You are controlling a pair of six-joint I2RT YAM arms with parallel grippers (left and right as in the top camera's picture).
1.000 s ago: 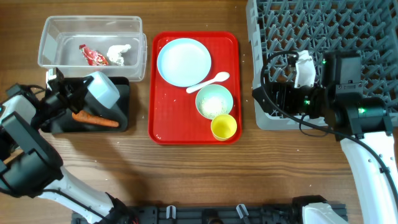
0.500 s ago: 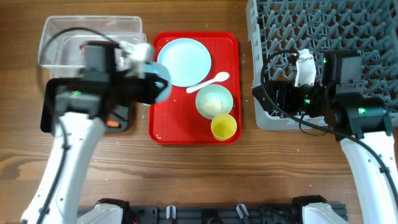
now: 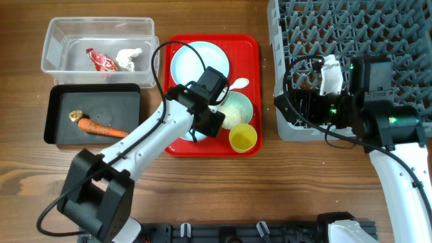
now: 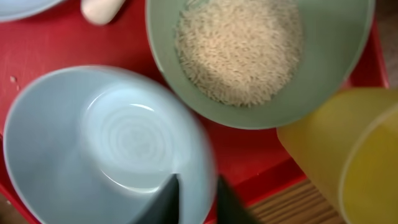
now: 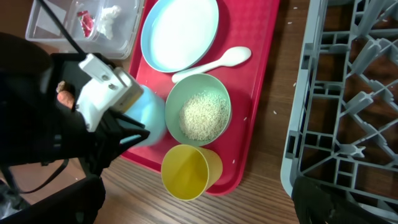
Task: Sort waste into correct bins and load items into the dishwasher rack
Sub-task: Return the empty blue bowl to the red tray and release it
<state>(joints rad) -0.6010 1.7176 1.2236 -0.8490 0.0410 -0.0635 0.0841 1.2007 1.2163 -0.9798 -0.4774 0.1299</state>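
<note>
Left gripper [image 4: 198,190]: pinched on the rim of the smaller light-blue dish [image 4: 106,149], one finger inside the lip and one outside, at the bottom edge of the wrist view. Holds the dish over the lower left of the red tray [image 3: 250,50], just beside the pale-green bowl [image 3: 233,110] of rice and up-left of the yellow cup [image 3: 243,138]. Lifted or resting on the tray: cannot tell.

Dishwasher rack [image 3: 351,27]: well apart, filling the upper right of the overhead frame. Calls, most likely, for no long carry: the left gripper is starting to let the dish go on the tray, beside the bowl.

Right gripper [image 3: 297,101]: parked at the rack's left edge, far nearer the rack than the left, yet holding nothing visible. Spread or pressed together: spread.
</note>
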